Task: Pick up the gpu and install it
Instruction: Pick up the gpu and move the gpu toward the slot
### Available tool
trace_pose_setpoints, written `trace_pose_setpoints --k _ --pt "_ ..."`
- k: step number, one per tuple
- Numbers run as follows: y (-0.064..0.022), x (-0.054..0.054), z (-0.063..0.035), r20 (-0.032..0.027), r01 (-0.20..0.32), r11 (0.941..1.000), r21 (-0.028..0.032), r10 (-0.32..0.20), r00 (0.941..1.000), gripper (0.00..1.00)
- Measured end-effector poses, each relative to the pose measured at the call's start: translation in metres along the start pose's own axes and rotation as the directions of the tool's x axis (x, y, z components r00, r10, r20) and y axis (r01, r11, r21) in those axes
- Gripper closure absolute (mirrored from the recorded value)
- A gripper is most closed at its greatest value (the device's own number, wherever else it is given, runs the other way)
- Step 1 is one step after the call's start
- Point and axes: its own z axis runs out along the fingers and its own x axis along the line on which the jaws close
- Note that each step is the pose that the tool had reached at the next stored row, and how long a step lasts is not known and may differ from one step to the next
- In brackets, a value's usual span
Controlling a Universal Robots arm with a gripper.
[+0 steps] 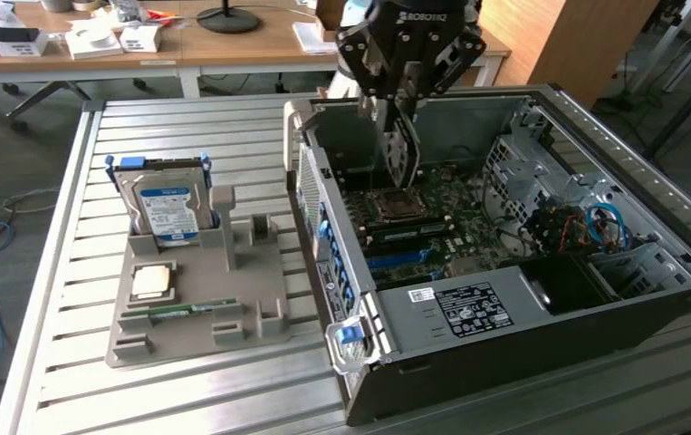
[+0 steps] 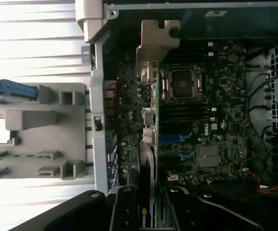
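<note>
An office room with long wooden desks [image 1: 248, 45] lies behind a pale slatted metal table [image 1: 176, 118]. On the table lies an open dark computer case [image 1: 635, 299]. Just beside it, toward the exterior view's left, a grey moulded holder [image 1: 236, 299] carries an upright silver hard drive [image 1: 167, 204] with a blue-white label and a narrow green memory stick [image 1: 182, 311]. The black gripper [image 1: 403, 104] hangs over the case with its fingers clenched on the gpu [image 1: 401, 149], a thin dark circuit card held edge-down inside the case above the green motherboard [image 1: 454, 227]. The wrist view adds the card's silver bracket [image 2: 156, 43] by the case wall, the square processor socket [image 2: 182, 84] just beside the card, and a logo between the fingers [image 2: 123, 211].
</note>
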Motion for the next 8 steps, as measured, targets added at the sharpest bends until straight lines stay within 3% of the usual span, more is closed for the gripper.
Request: trace_pose_setpoints --k 8 --pt "0.0028 -0.036 0.0014 -0.0002 0.002 1.0 -0.0003 -0.002 1.0 0.74"
